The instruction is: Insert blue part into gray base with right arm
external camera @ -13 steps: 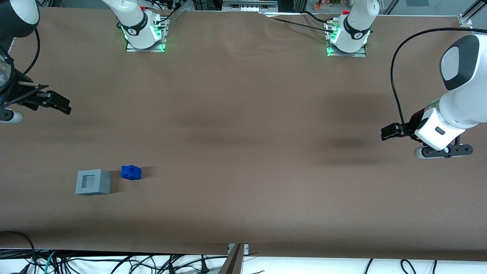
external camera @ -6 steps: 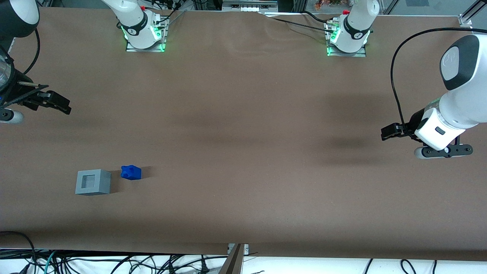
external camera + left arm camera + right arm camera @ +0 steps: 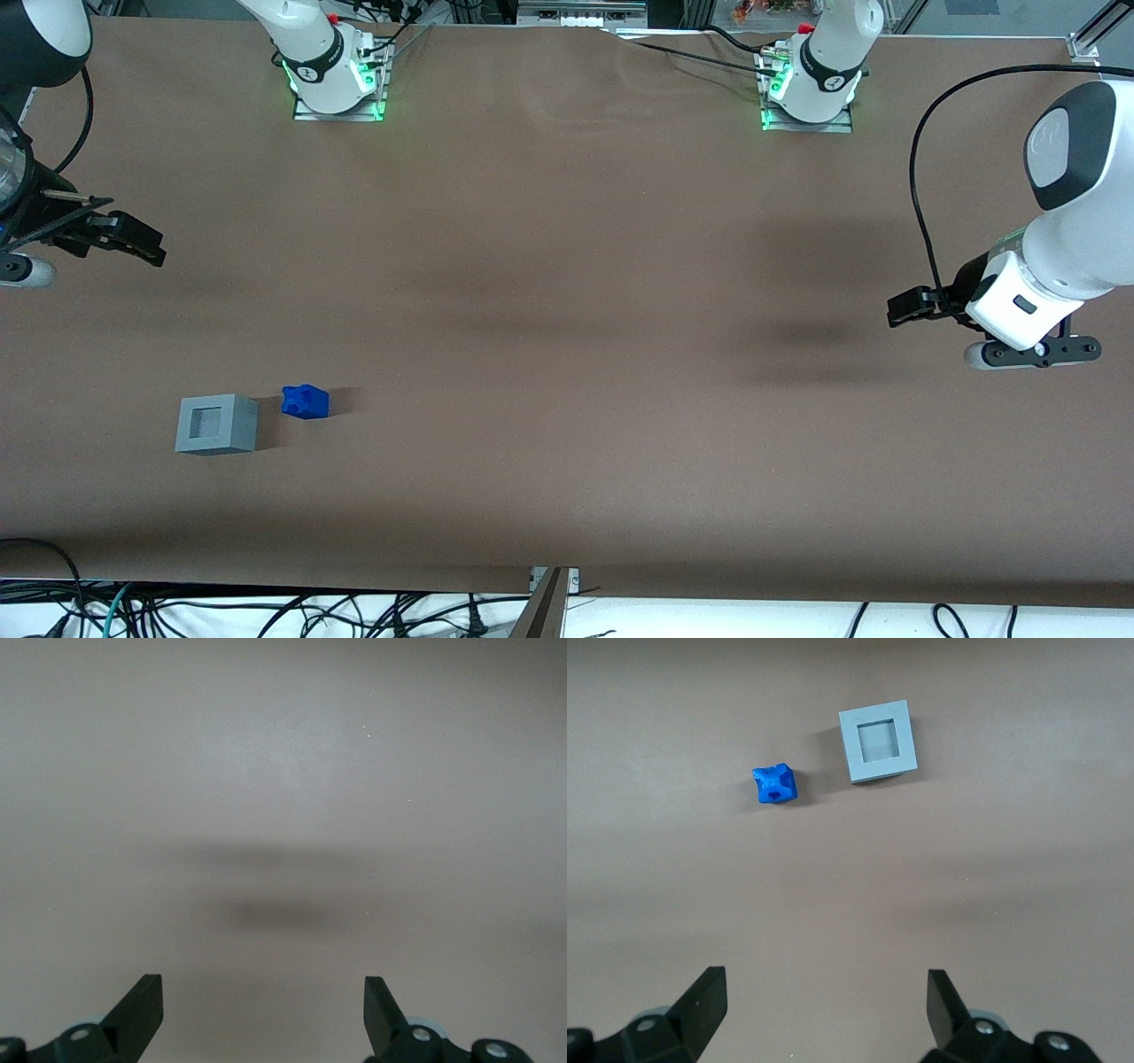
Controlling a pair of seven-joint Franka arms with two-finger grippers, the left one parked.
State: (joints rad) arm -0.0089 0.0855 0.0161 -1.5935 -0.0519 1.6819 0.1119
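The blue part (image 3: pixel 305 401) rests on the brown table toward the working arm's end, close beside the gray base (image 3: pixel 217 424), with a small gap between them. The base's square socket faces up. My right gripper (image 3: pixel 142 241) hangs open above the table, farther from the front camera than both pieces and well apart from them. The right wrist view looks down on the blue part (image 3: pixel 774 784) and the gray base (image 3: pixel 878 741), with the gripper (image 3: pixel 826 985) open wide and nothing between its fingertips (image 3: pixel 713 983).
Two arm bases with green lights (image 3: pixel 337 84) (image 3: pixel 806 89) stand at the table edge farthest from the front camera. Loose cables (image 3: pixel 266 611) hang below the nearest edge. The brown table cover (image 3: pixel 567 354) spreads flat around the two pieces.
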